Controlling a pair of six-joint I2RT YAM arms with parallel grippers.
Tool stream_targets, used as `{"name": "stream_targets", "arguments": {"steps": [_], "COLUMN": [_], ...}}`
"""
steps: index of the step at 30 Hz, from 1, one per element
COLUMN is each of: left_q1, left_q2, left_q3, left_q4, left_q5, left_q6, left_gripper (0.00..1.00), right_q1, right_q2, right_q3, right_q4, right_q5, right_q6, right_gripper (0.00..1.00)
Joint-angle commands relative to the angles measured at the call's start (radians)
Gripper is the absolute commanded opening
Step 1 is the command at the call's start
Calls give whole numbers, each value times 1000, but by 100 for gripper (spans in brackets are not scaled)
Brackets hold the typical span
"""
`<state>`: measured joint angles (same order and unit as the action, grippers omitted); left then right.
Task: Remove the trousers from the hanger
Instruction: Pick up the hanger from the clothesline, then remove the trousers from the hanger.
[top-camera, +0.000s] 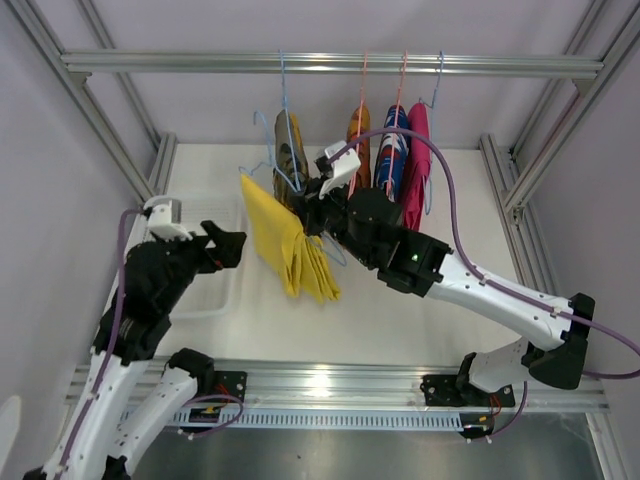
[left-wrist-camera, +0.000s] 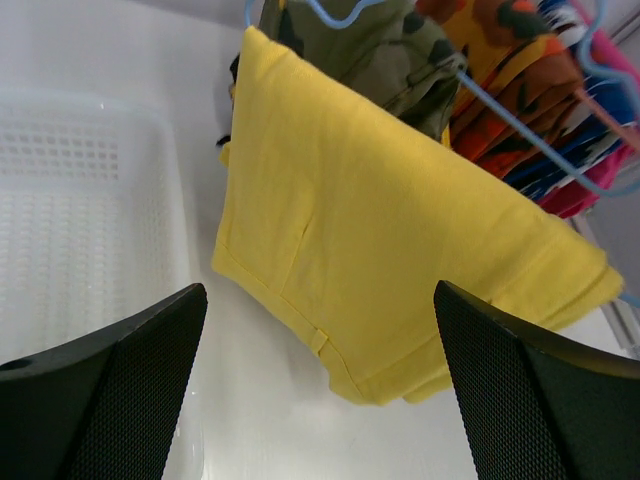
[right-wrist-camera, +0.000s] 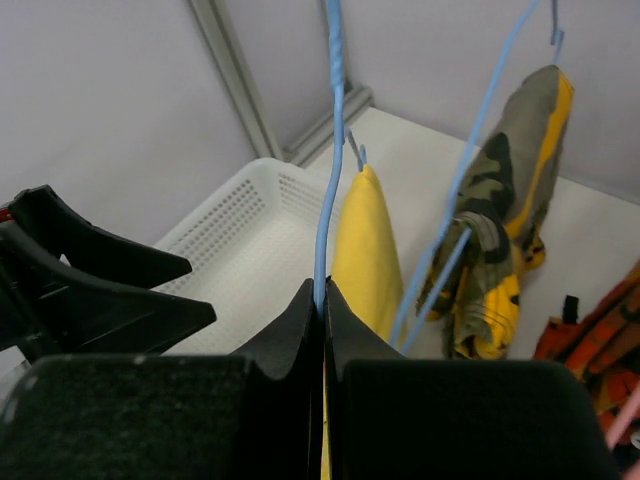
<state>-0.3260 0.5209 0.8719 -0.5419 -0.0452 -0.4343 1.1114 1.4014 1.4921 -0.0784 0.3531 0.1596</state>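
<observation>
Yellow trousers (top-camera: 285, 245) (left-wrist-camera: 400, 250) hang folded over a light blue hanger (right-wrist-camera: 330, 150), low over the table and tilted. My right gripper (top-camera: 312, 212) (right-wrist-camera: 323, 290) is shut on that hanger's wire, just right of the yellow cloth. Left of the trousers my left gripper (top-camera: 232, 248) (left-wrist-camera: 320, 400) stands open and facing them, with nothing between its fingers (left-wrist-camera: 120, 390). Camouflage trousers (top-camera: 290, 155) (right-wrist-camera: 500, 250), orange patterned trousers (top-camera: 359, 140), blue-red-white trousers (top-camera: 392, 150) and magenta trousers (top-camera: 417, 165) hang on their hangers from the rail (top-camera: 330, 63).
A white perforated basket (top-camera: 205, 290) (left-wrist-camera: 80, 220) sits on the table at the left, under and beside my left gripper. Aluminium frame posts (top-camera: 520, 180) stand at both sides and the back.
</observation>
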Motion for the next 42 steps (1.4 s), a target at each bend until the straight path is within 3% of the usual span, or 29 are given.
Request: {"name": "stream_targets", "arguments": {"steps": [1,10,23,34,42], "left_q1": [-50,-316,-899,-1074,-1117], "left_q2": [100,185,269,378,386], "left_q3": [29,30,78,96,111], "left_q4": [8,63,16,46,131], "left_q5": [-51,-276,-797,-1079,-1131], "left_q6": [17,0,-81,-80,-28], "left_gripper": [100,99,99,100,99], "right_q1": [8,36,64,119,122], "right_q2": [-127,-189,-165,-113,-105], "right_q3": [14,-46,-124,-135,-142], "right_q4": [284,327,414,448,442], "right_q5": [136,314,481,598,587], "right_q6": [-43,-94,-65,-25,4], "right_gripper": [0,0,0,0,0]}}
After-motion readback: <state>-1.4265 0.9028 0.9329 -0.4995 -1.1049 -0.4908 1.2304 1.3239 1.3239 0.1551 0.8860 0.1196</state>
